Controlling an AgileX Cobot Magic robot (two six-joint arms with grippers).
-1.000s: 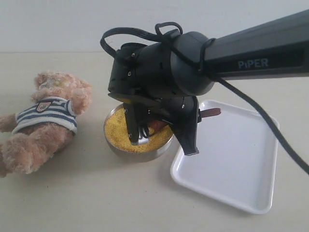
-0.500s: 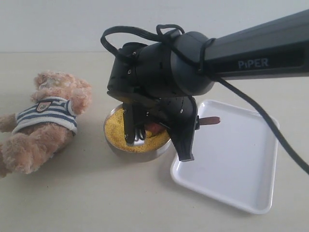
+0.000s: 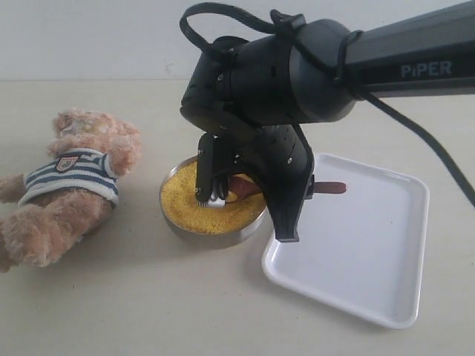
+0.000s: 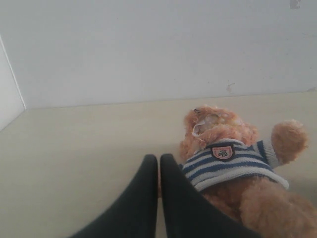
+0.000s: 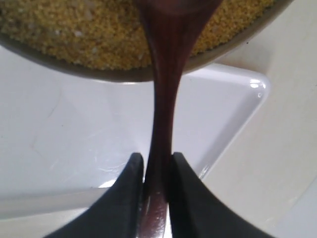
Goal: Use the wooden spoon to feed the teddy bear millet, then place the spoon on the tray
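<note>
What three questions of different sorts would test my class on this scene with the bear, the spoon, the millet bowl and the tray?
1. Fill the gap: in the exterior view the teddy bear lies left of the steel bowl, and the tray lies to its ____.
2. True or false: the right gripper is shut on the handle of the wooden spoon.
3. Choose one: the spoon's round end is A) over the millet, B) flat on the tray, C) at the bear's mouth.
Key: 1 right; 2 true; 3 A.
</note>
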